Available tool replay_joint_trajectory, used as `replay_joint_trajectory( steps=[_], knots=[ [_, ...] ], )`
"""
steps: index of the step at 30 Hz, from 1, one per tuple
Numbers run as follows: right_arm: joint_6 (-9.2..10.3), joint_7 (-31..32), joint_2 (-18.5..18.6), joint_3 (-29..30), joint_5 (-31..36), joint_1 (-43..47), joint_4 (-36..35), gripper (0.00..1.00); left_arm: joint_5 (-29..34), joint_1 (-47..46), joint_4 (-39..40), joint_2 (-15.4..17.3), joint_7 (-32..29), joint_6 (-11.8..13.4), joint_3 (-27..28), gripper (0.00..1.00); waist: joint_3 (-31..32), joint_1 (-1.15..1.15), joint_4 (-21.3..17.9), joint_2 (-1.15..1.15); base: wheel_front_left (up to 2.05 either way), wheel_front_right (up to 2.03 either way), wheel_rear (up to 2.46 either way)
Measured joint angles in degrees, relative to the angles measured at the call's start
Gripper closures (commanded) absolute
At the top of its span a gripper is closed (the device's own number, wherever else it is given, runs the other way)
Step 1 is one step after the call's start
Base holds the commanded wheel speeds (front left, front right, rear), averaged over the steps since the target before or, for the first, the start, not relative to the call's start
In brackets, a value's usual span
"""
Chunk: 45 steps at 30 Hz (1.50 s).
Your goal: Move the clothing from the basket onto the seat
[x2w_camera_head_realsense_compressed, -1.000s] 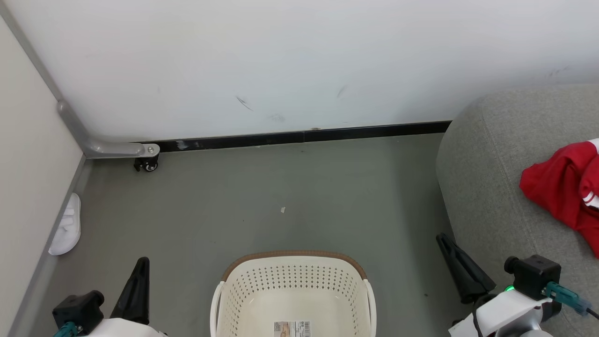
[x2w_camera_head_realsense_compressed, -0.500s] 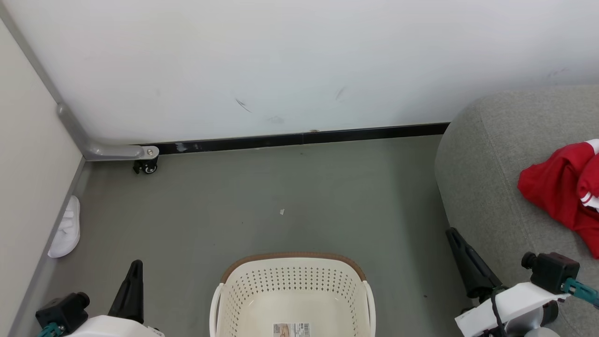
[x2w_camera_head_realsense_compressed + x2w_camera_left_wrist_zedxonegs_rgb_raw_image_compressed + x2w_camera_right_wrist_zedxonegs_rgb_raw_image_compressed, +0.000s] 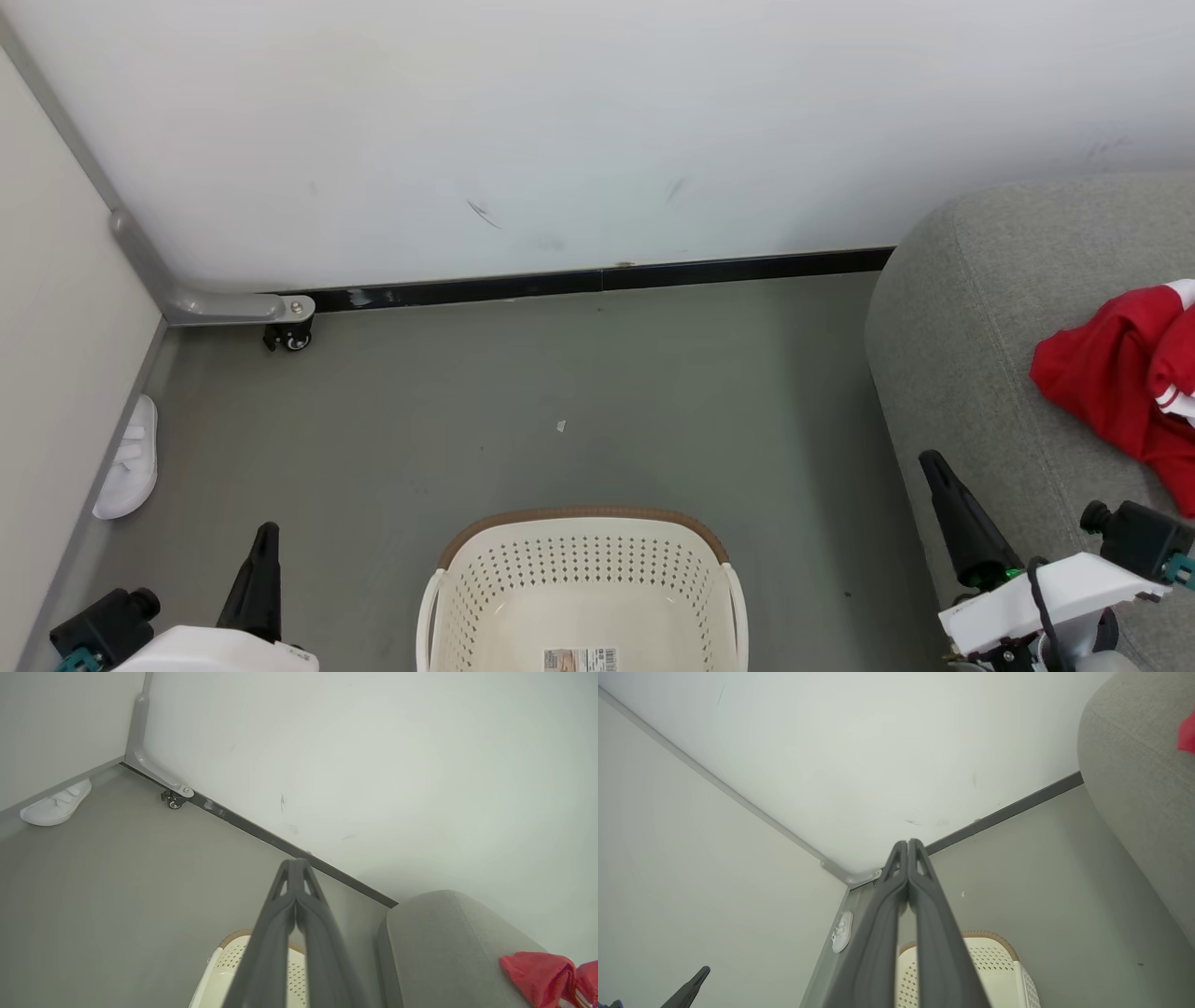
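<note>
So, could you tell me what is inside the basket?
Inside the basket, just a printed label on the bottom; its near part is cut off by the frame.

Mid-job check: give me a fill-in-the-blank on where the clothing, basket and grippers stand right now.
The crumpled sports clothing on the grey fabric-upholstered seat is ____ in colour.
The cream-white perforated plastic basket with the brown rim stands on the grey ____.
The left gripper and right gripper, each with long dark fingers, have their jaws ____.
The white slipper lies beside the wall on the robot's ____.
Missing: red; floor; shut; left.
</note>
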<state>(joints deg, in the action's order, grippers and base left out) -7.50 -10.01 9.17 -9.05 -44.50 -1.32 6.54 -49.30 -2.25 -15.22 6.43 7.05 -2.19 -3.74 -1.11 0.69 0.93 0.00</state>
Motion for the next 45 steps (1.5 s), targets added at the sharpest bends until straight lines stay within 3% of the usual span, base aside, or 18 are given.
replay_joint_trajectory(
  steps=[6, 14, 20, 30, 45],
  knots=[
    [0.0, 1.2, -0.1, 1.0, -4.7, 0.0, 0.8, 1.0, -3.8, 0.0, 0.0, -0.6, -1.3, -0.2, 0.8, 1.0, 0.4, 0.24, -0.1, 0.0, 0.0, 0.0, 0.0],
    [0.01, 2.5, -0.3, 2.3, -11.1, 0.0, 1.6, 1.0, -8.9, 0.0, 0.0, -0.9, -3.0, -0.8, 1.8, 1.0, 0.9, 0.3, -0.2, 0.0, 0.0, 0.0, 0.0],
    [0.01, 3.5, -0.4, 3.0, -15.7, -0.1, 2.4, 1.0, -12.6, 0.0, 0.0, -1.2, -4.0, -1.1, 2.6, 1.0, 0.9, 0.09, -0.3, 0.0, 0.0, 0.0, 0.0],
    [0.01, 5.2, -0.9, 4.7, -24.2, -0.2, 3.8, 1.0, -19.5, 0.0, -0.1, -2.3, -6.3, -2.1, 3.9, 1.0, 0.7, -0.45, -0.4, 0.0, 0.0, 0.0, 0.0],
    [0.01, 7.6, -1.6, 6.8, -35.8, -0.4, 5.5, 1.0, -28.6, -0.8, -0.3, -2.9, -9.1, -3.1, 5.7, 1.0, 0.6, -0.63, -0.6, 0.0, 0.0, 0.0, 0.0]
  ],
)
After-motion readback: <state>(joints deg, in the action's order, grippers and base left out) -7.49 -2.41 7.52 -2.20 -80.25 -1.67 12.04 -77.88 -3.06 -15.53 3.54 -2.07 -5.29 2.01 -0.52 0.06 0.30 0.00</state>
